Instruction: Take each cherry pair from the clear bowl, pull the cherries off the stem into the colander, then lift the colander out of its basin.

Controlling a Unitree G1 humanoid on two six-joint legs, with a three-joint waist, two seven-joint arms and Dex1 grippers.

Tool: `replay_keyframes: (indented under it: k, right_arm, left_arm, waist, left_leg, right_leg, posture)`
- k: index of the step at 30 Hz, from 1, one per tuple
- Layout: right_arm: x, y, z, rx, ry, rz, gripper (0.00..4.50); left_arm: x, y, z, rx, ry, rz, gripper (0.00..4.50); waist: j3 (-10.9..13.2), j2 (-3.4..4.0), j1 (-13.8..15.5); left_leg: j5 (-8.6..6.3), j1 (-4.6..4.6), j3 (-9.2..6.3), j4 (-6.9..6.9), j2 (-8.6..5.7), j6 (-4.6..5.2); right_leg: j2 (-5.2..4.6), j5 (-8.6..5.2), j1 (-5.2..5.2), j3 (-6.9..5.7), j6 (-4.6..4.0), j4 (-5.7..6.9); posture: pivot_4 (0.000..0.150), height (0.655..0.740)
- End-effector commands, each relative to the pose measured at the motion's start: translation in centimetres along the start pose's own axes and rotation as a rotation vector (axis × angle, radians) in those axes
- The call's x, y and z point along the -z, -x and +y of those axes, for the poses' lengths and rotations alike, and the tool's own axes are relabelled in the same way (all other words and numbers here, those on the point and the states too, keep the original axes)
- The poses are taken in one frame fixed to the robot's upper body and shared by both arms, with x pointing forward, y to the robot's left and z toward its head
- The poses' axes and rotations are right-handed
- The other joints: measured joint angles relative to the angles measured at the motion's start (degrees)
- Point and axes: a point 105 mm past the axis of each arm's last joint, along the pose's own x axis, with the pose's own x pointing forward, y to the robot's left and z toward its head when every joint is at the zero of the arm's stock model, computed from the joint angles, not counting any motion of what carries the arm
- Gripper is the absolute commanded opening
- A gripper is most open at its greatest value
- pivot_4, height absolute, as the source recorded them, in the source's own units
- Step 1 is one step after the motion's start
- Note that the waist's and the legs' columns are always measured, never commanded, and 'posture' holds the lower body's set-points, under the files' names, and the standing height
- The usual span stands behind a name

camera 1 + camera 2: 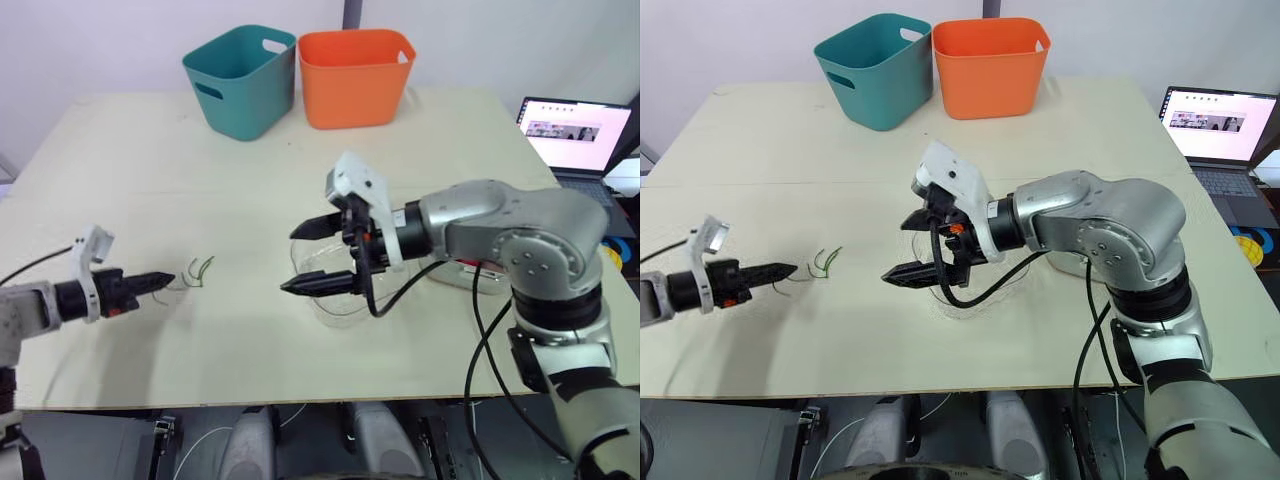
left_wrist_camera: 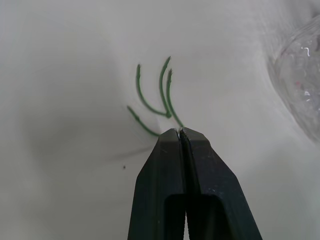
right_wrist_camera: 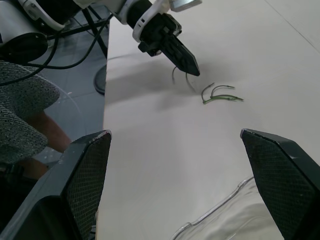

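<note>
Left gripper hovers low over the near-left part of the table, its two black fingers pressed flat together with no gap between them in the left wrist view. Just past its tip lie the green stems, a small loose cluster of curved strands resting on the bare tabletop. One strand runs right up to the closed fingertips, but I cannot tell whether it is pinched there or only lying beneath them. From the right wrist view, a couple of thin pale strands seem to hang at that same tip, with the green cluster a little further along the table.

Over to the right, near the middle of the table, the right gripper points left towards the other arm. Its fingers are spread wide apart, one above the other, holding nothing. It hangs directly over the clear bowl, whose transparent rim shows below the lower finger and on its near side. The bowl sits well apart from the stems, with open tabletop between them.

Behind the right forearm, further right, a pale vessel sits on the table, mostly hidden by the arm; I cannot make out what is in it.

At the far edge stand a teal bin and an orange bin, side by side and touching. An open laptop sits at the far right.
</note>
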Motion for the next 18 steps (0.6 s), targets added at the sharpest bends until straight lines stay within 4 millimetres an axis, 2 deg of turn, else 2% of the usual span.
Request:
replay_keyframes:
  k: [1, 7, 10, 13, 16, 18]
  right_arm:
    - [-0.7, 0.5, 0.0, 0.008, 0.045, -0.021, 4.5]
    - [-0.6, 0.9, -0.5, 0.028, 0.033, -0.026, 4.5]
    - [-0.6, 1.3, -0.6, 0.037, 0.029, -0.03, 4.5]
    - [-0.5, 1.9, -1.1, 0.067, 0.023, -0.034, 4.5]
    - [-0.5, 3.5, -2.0, 0.127, 0.022, -0.049, 4.5]
    - [-0.4, 5.2, -2.8, 0.192, 0.02, -0.064, 4.5]
  left_arm:
    - [-2.1, 1.3, -0.6, 0.009, -0.03, -0.08, 1.34]
    - [-2.6, 2.3, 0.0, -0.055, -0.119, -0.037, 3.47]
    - [-4.0, 3.0, 0.2, -0.099, -0.228, -0.038, 4.48]
    - [-5.1, 3.7, -0.1, -0.117, -0.383, 0.0, 4.48]
    - [-7.2, 3.9, -1.1, -0.107, -0.539, -0.019, 4.48]
    - [-9.4, 3.2, -3.8, -0.04, -0.645, -0.078, 4.48]
  waist:
    - [0.0, 0.0, -0.1]
    - [0.0, 0.0, -0.5]
    - [0.0, 0.0, -0.4]
    - [0.0, 0.0, -0.4]
    - [0.0, 0.0, 0.0]
    - [0.0, -0.03, 0.5]
  left_leg:
    - [0.0, 0.0, 0.01, 0.0, 0.0, 0.0]
    - [0.0, 0.01, 0.02, -0.06, 0.02, 0.0]
    - [0.0, 0.02, 0.04, -0.08, 0.03, 0.0]
    - [0.0, 0.0, 0.06, -0.08, 0.02, 0.0]
    - [0.0, -0.02, 0.09, -0.08, 0.02, -0.01]
    - [-0.01, -0.04, 0.13, -0.06, 0.0, -0.01]
  right_leg:
    - [0.0, 0.0, 0.0, 0.0, 0.0, 0.0]
    - [0.02, 0.0, -0.06, 0.01, 0.0, 0.01]
    - [0.03, 0.0, -0.1, 0.01, -0.02, 0.01]
    - [0.01, -0.01, -0.09, 0.02, -0.04, -0.03]
    - [-0.03, -0.04, -0.1, 0.02, -0.09, -0.09]
    - [-0.05, -0.04, -0.1, 0.03, -0.09, -0.15]
  posture:
    - [0.15, 0.74]
    - [0.15, 0.74]
    - [0.15, 0.74]
    - [0.15, 0.74]
    - [0.15, 0.74]
    - [0.15, 0.74]
